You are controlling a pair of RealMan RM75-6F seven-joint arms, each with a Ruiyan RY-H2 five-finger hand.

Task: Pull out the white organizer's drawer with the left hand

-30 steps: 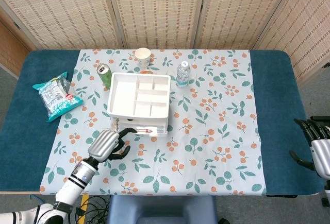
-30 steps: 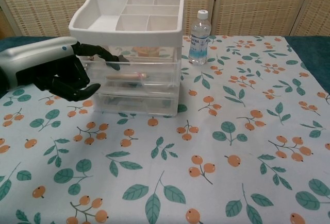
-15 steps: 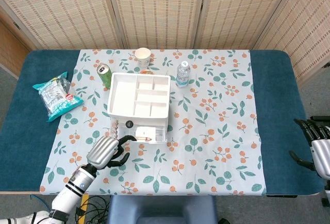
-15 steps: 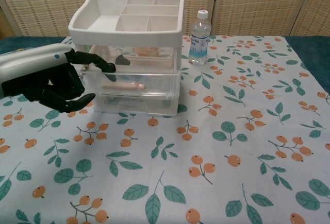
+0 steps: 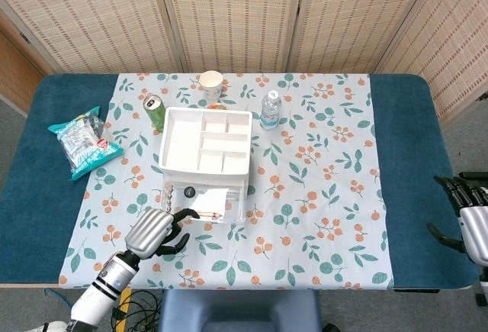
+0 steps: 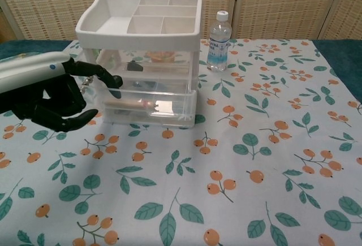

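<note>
White plastic organizer [image 5: 206,149] stands near the middle of the floral tablecloth [image 5: 320,195], its divided top tray facing up. One clear drawer [image 6: 148,98] projects from the front face toward the robot, past the top tray above and the drawer below it. Judged from that overhang, the pull is well along though not at full travel.

Left hand [image 6: 54,96] sits at the drawer's left front corner. One dark finger [image 6: 99,73] reaches forward and hooks over the drawer's front lip; the others curl underneath, apart from the drawer. This hooked contact, rather than a full grasp, suits a straight draw toward the robot, since the lip gives the only purchase on a smooth clear front. Whether the thumb presses from below cannot be confirmed.

Drawer contents: a slim pinkish item [image 6: 129,104], and a white card or slip [image 5: 215,199] in the head view. A small dark object lies in the same drawer.

Right hand [image 5: 470,221] rests at the far right table edge, fingers spread, holding nothing, well clear of the work.

Bystanding items: a water bottle [image 6: 218,41] just behind the organizer's right side, a green can [image 5: 155,111] and paper cup [image 5: 211,84] behind it, and a snack bag [image 5: 84,141] on the blue cloth to the left.

Risk noted: the light organizer may slide forward with the drawer, nothing bracing it.
</note>
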